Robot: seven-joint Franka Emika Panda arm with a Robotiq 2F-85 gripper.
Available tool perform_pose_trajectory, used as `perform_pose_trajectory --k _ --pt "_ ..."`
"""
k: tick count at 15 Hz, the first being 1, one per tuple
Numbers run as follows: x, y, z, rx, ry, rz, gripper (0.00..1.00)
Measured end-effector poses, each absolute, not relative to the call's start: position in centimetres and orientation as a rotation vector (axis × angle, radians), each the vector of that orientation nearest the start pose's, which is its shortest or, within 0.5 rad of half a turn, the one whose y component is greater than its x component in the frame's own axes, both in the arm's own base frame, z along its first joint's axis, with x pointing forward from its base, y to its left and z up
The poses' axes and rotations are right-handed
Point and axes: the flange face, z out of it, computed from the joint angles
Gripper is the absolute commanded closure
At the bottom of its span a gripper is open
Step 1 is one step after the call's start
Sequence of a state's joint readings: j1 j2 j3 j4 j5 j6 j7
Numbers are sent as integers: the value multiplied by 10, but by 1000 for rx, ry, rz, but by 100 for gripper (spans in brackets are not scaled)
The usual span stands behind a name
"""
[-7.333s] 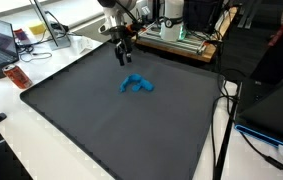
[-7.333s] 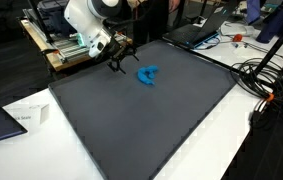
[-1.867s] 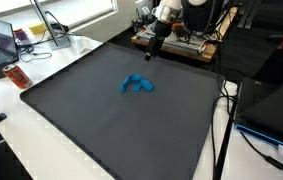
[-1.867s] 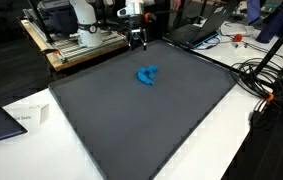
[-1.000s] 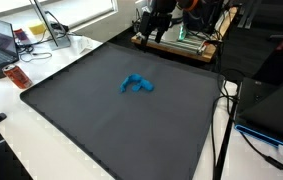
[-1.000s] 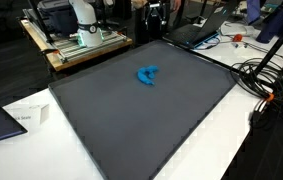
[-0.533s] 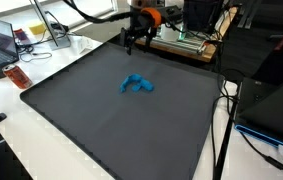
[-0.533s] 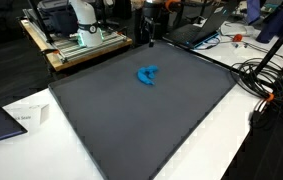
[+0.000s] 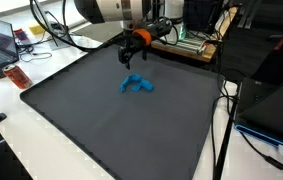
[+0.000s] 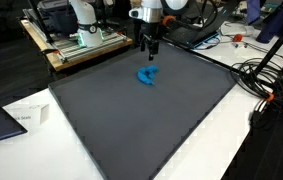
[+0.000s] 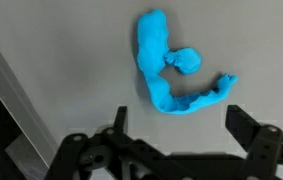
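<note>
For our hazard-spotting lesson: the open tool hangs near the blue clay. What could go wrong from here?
The blue clay lies curled and low; the tool might pinch only an end or scrape the mat.
In the wrist view the clay sits ahead of the open jaws; closing there may miss.

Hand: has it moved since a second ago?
Yes. The hand came from beyond the dark mat's far edge to over it, near the blue clay.
</note>
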State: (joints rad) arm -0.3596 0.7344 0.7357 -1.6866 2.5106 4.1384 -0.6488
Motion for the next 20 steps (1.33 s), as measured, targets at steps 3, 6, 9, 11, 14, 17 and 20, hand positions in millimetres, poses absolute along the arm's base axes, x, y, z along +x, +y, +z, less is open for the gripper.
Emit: perform_pose_trajectory --k 3,6,9,11,14,17,20 --pt "505 58 242 -1916 2571 -68 0" --pt "503 51 220 -1917 2600 -55 0" --pt "502 38 199 -1880 2638 -49 0" --pt "502 28 187 -1839 2680 -58 0" --pt "501 19 172 -1749 2744 -75 0" --pt "500 19 160 -1694 2770 -58 0" --pt "502 22 153 -1668 2775 -44 0"
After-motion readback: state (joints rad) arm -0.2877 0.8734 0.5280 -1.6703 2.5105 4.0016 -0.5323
